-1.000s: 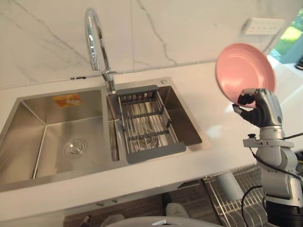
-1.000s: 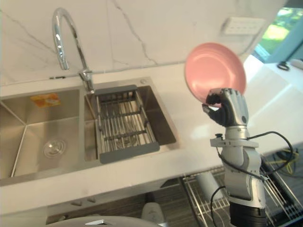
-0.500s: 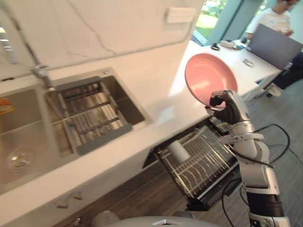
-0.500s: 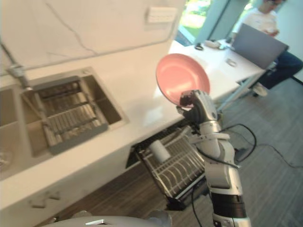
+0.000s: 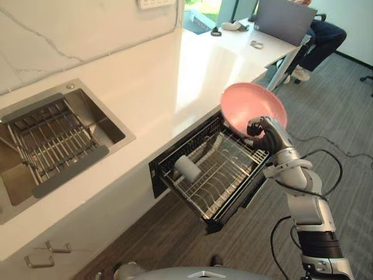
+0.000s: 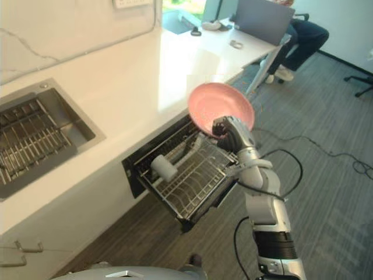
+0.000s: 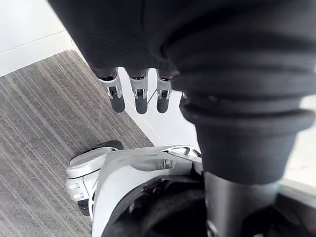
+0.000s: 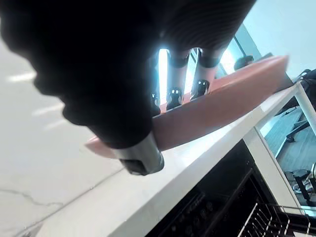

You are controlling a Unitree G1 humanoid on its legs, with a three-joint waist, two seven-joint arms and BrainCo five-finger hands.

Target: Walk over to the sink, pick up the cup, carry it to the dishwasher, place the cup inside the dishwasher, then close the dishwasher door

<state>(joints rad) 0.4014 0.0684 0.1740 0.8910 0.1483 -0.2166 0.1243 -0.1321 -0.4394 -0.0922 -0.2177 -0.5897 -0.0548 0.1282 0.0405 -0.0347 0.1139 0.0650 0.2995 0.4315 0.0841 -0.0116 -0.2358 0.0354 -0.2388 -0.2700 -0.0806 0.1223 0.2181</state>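
Eye views have swung from sink point(image 5: 111, 127) to open dishwasher point(image 5: 160, 170); right hand point(image 5: 264, 129) holds a pink plate point(image 5: 249, 104), not a cup, above the pulled-out rack point(image 5: 228, 176). Left wrist view: left hand point(image 7: 140, 94) hangs relaxed, empty. Right wrist view: fingers point(image 8: 174, 95) clamp the plate's rim; placing looks next.

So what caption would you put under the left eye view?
Right robot hand holding a pink plate close to the dishwasher rack, which is pulled out from under the white counter.

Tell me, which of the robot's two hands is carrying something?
The right hand, its fingers curled on the rim of a pink plate near the pulled-out dishwasher rack. The left hand hangs with straight fingers, holding nothing.
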